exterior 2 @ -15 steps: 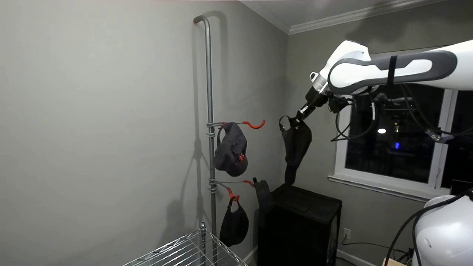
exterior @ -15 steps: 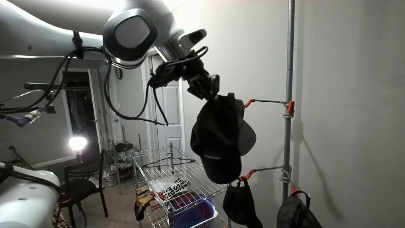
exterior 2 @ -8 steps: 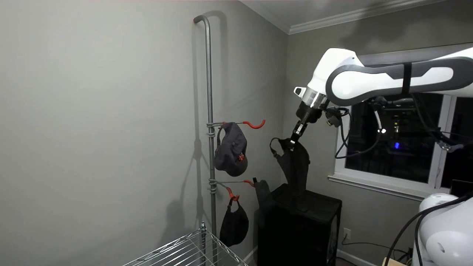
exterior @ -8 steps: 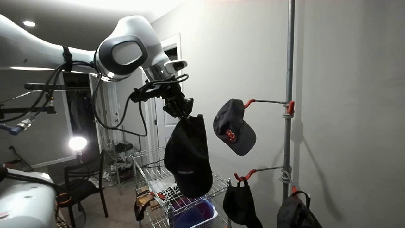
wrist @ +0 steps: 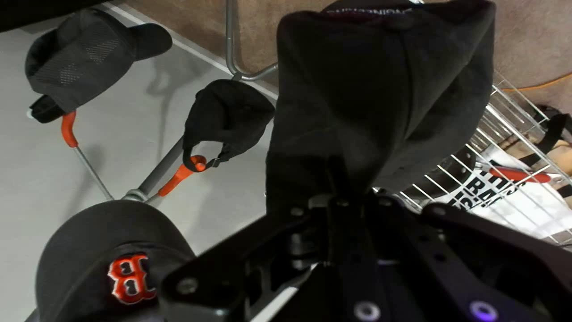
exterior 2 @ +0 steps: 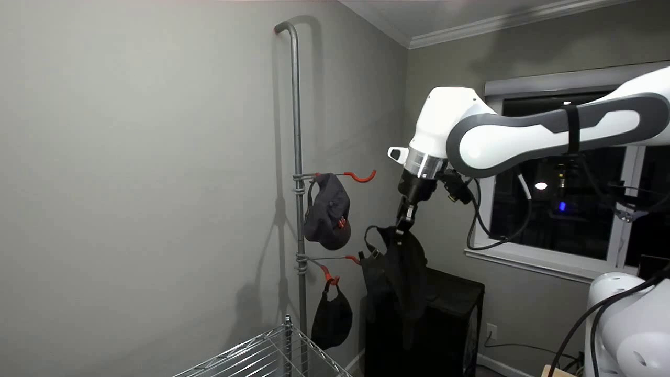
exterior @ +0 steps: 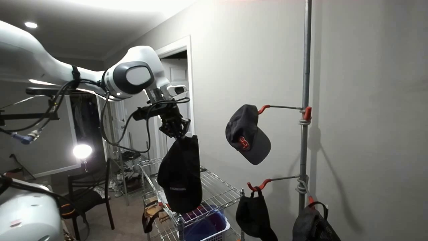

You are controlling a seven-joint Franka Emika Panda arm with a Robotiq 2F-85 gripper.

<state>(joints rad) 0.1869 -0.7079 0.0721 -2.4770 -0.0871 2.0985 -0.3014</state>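
Step in hand reads as a carry: black fabric baseball cap with small pale lettering on the front (exterior: 180, 177), off any hook, hanging brim-down in mid-air. In an exterior view it sits left of centre, lower half; in the wrist view it fills upper centre.

End effector: black two-finger Robotiq gripper (exterior: 181, 135), jaws clamped on the cap's uppermost edge, fabric pinched between. The adjustable black strap loop (exterior 2: 367, 239) stands out beside the fingers, not in the bite.

Neighbours: tall grey metal pole (exterior: 305, 147) at right of frame. Left of it, a charcoal cap with red "B" logo (exterior: 245, 132) on a red-tipped metal hook (exterior: 263, 108); below that, a plain black cap (exterior: 252, 214); lower right, a dark grey mesh cap (exterior: 312, 224). Chrome wire shelf (exterior: 219, 190) overlaps the brim, lower centre. Line of sight only: in an exterior view the shelf's corner post (exterior 2: 288, 327) is lower left, well apart from the cap.

Next move, my read: calls for a firm pinch, since the cap hangs from one small patch and could swing or twist. Needs room under the brim, the strap loop unsnagged, and a path that doesn't brush the charcoal cap. Can't tell how deep the fabric sits between the pads.
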